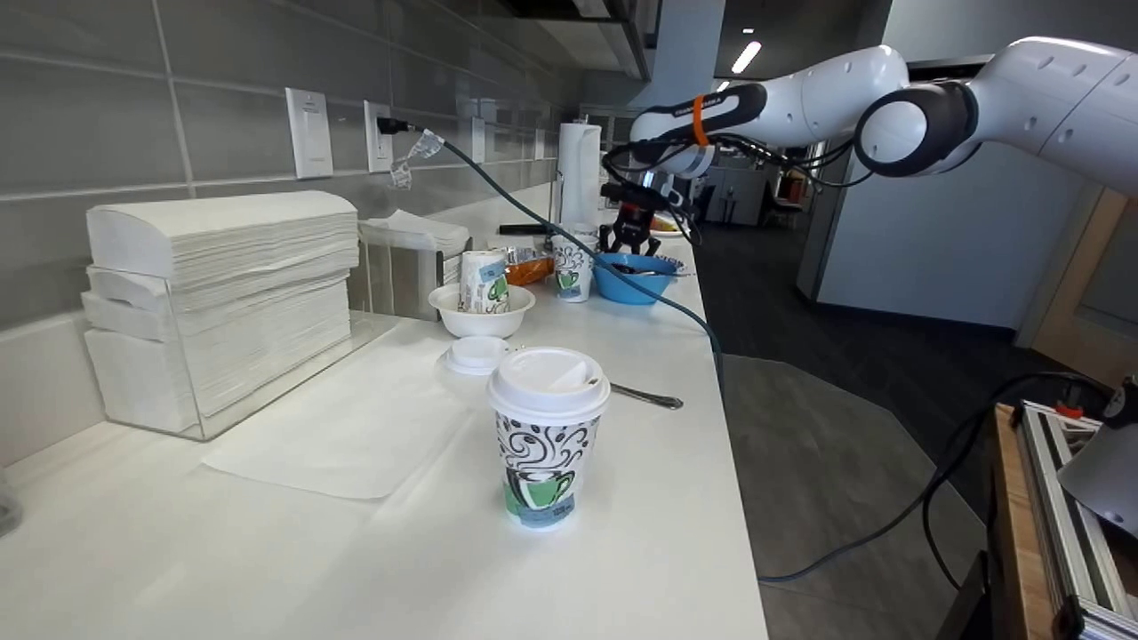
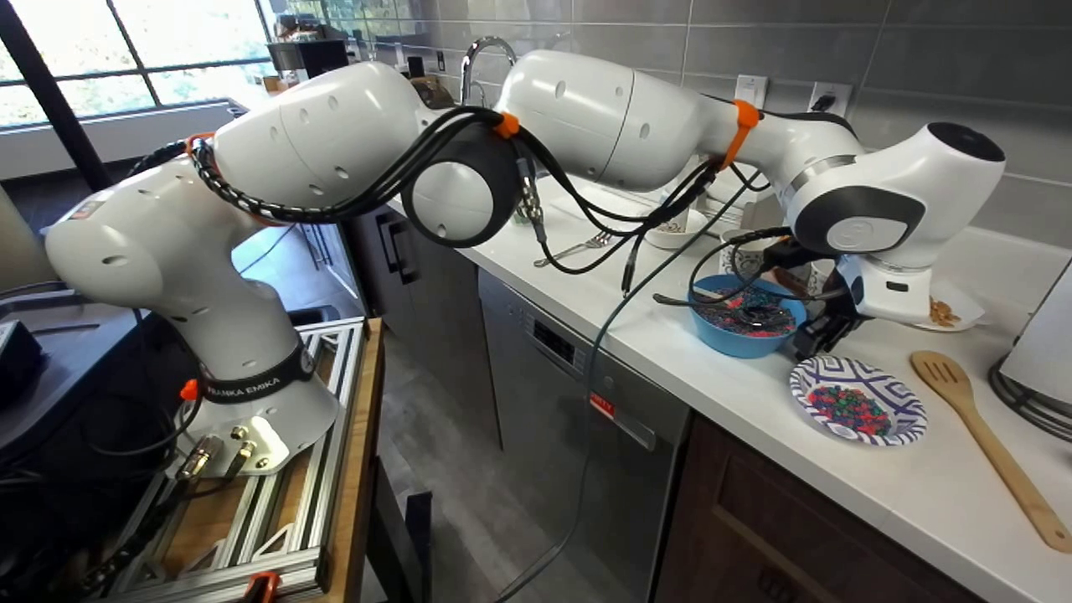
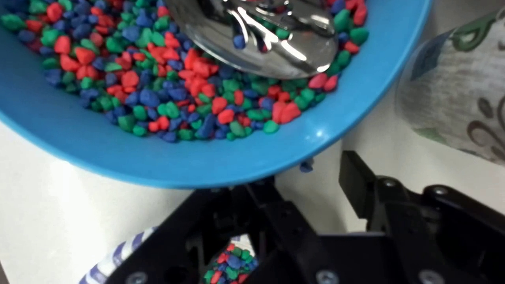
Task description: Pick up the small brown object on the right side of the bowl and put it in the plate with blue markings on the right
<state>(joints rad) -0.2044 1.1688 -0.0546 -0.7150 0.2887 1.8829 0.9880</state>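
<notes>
Lying by the bowl [image 3: 177,159], the little stone [image 3: 306,165] isn't on the plate [image 2: 881,383] yet. The gripper [image 3: 309,183] is spread, empty.

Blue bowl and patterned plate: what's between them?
The open gripper stands between bowl and plate in the wrist view; a small dark-blue pebble shows on the counter between its fingers.

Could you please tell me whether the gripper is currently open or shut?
The gripper is open: in the wrist view its fingers stand apart, with white counter showing between them.
</notes>
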